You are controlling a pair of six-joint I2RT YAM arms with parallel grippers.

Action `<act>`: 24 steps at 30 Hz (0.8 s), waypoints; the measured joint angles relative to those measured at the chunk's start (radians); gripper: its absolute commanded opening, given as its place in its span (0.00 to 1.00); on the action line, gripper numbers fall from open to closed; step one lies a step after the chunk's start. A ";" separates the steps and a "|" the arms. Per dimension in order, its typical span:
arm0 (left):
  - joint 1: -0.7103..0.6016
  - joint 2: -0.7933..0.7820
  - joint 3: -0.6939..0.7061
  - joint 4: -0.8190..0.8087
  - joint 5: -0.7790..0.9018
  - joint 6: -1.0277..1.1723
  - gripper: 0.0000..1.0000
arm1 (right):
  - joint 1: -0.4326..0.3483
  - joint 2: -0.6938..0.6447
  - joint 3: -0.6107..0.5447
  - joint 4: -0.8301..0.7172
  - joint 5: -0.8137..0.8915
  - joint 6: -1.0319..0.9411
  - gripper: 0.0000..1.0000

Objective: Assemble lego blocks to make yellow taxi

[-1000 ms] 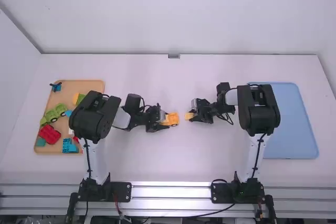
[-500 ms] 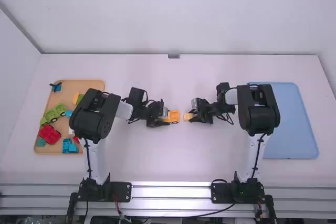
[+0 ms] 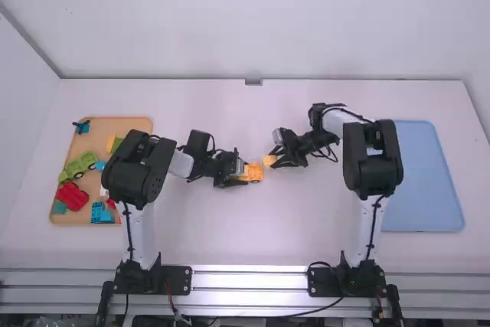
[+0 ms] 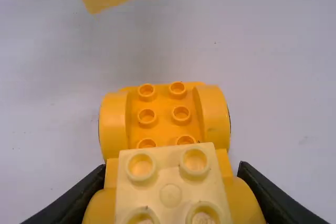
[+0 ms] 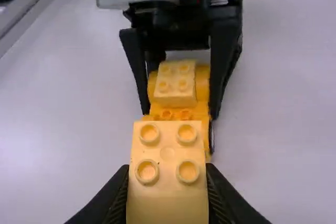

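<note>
- At the left of the high view we see a tan tray [image 3: 132, 129] holding a green wheeled toy [image 3: 76, 168], a red block [image 3: 73, 197] and a studded blue block [image 3: 99, 213], with a yellow block [image 3: 111, 143] nearer the tray's right side.
- Between that tray and the middle of the frame, we follow the left arm across to its gripper [image 3: 243, 173]. Its fingers are clamped on the sides of the taxi's build, one on each side.
- Just left of the frame's middle lies that build: a yellow wheeled base [image 4: 163, 106] with rows of studs bare at one end and a pale-yellow four-stud brick [image 4: 170, 195] on top, between the left fingers.
- Just right of it, and slightly higher in the frame, we have the right gripper [image 3: 275, 160], pinching a loose pale-yellow brick [image 5: 168, 182] between its fingers. We see four studs on this brick's upper face; it sits near the wheeled base, apart from it.
- At the right of the frame, past the right arm, we see a flat blue tray [image 3: 429, 181] on the white table [image 3: 245, 243].
</note>
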 measured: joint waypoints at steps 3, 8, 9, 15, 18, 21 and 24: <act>0.000 0.000 0.000 -0.002 0.000 0.000 0.20 | -0.003 0.000 0.021 0.006 -0.004 -0.031 0.19; 0.000 0.000 0.000 0.001 0.000 0.000 0.16 | -0.014 -0.001 0.021 0.021 -0.006 -0.021 0.19; 0.000 0.000 0.000 0.001 0.000 0.000 0.16 | -0.017 -0.003 0.021 0.034 0.000 -0.009 0.18; 0.000 0.000 0.000 0.003 0.000 0.000 0.18 | 0.005 -0.094 0.007 0.164 0.092 0.121 0.17; 0.000 0.000 0.000 0.002 0.000 0.000 0.17 | 0.043 -0.170 -0.042 0.264 0.145 0.193 0.16; 0.000 0.000 0.000 0.001 0.000 0.000 0.18 | 0.081 -0.234 -0.109 0.334 0.181 0.249 0.16; 0.000 0.000 0.000 0.003 0.000 0.000 0.18 | 0.103 -0.274 -0.180 0.388 0.195 0.296 0.15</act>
